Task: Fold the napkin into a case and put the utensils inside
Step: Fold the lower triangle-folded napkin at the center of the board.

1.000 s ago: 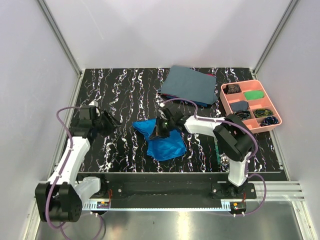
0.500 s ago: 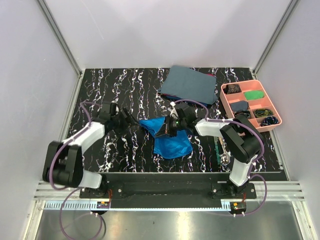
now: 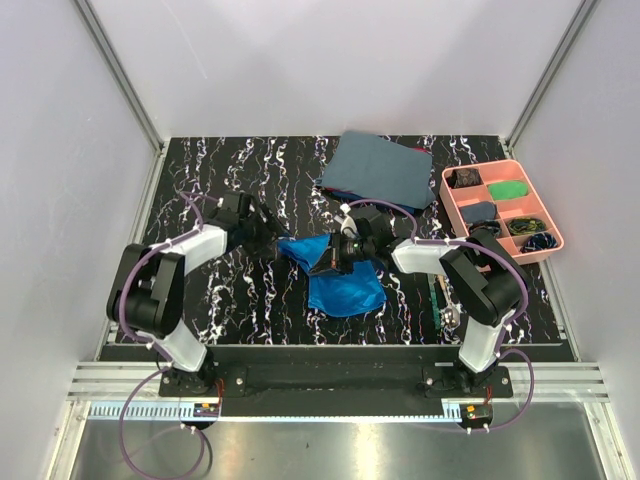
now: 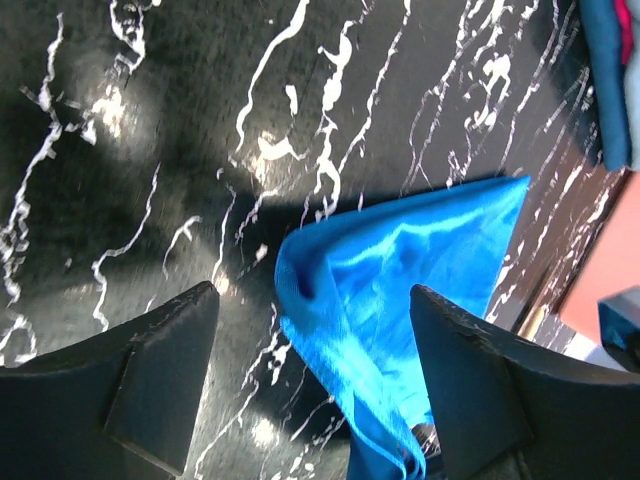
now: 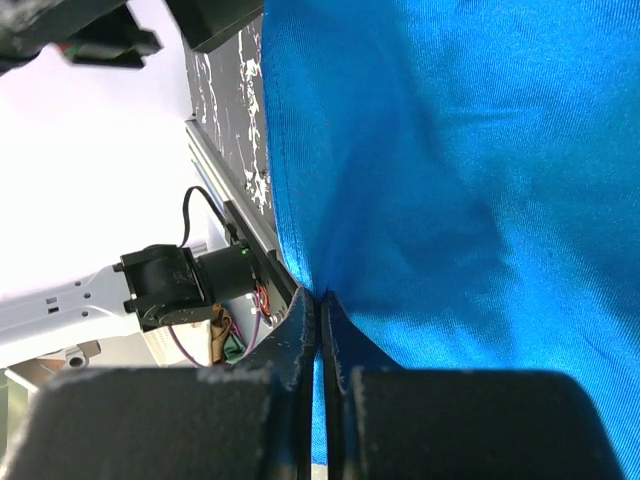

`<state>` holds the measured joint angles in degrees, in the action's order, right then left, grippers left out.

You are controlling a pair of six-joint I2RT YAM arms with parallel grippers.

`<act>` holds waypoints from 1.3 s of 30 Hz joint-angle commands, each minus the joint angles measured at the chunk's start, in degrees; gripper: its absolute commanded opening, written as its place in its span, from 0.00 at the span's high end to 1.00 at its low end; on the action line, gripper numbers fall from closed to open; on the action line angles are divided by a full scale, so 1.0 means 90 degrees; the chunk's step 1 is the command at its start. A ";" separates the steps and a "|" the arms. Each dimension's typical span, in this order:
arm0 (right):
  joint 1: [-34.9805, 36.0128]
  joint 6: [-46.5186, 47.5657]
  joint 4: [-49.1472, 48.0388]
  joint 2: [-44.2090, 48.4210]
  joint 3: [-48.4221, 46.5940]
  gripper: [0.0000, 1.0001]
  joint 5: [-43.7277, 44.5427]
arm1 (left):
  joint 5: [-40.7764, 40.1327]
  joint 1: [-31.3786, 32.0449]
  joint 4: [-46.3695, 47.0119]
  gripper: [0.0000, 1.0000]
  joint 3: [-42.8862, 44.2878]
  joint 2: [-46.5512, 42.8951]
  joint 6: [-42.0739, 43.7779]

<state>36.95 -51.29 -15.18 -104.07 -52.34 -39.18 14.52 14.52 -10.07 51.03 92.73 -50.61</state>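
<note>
The bright blue napkin (image 3: 340, 280) lies crumpled mid-table, one part lifted. My right gripper (image 3: 336, 256) is shut on a fold of the napkin (image 5: 450, 150), its fingertips (image 5: 318, 300) pinched together with cloth between them. My left gripper (image 3: 268, 236) hovers just left of the napkin's left corner. In the left wrist view it is open (image 4: 315, 330), and the napkin's corner (image 4: 390, 270) hangs between the wide-spread fingers (image 4: 160, 370) without touching them. The utensils (image 3: 436, 296) show as thin green-handled pieces by the right arm's base, partly hidden. No case is in view.
A larger dull grey-blue cloth (image 3: 378, 170) lies at the back of the table. A pink compartment tray (image 3: 503, 212) with small items stands at the right edge. White walls close in the table on three sides.
My left arm has swung in from the left edge to the napkin's left corner, and its jaws have opened wider. The right gripper has shifted slightly right with the napkin.
</note>
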 commanded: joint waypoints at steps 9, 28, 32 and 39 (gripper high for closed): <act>-0.0033 0.0142 -0.0140 0.0187 -0.0034 1.00 -0.0178 | 0.0047 0.0134 0.0513 0.49 0.0337 0.0703 -0.0207; 0.1197 0.0281 -0.0343 -0.0350 0.0004 0.99 -0.0373 | -0.1233 0.0085 -0.1459 1.00 0.0083 -0.0947 0.1219; 0.1197 0.0025 -0.0793 -0.0409 0.0306 0.98 -0.0529 | -0.1428 0.0231 -0.1567 1.00 0.0170 -0.0958 0.0986; 0.1002 -0.0287 -0.1437 -0.0351 0.0883 0.95 -0.0617 | -0.2383 0.1090 -0.1918 1.00 0.1057 -0.0227 0.0322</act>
<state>47.00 -51.88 -24.82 -107.04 -47.53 -40.77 2.44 21.06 -28.29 54.11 87.31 -43.88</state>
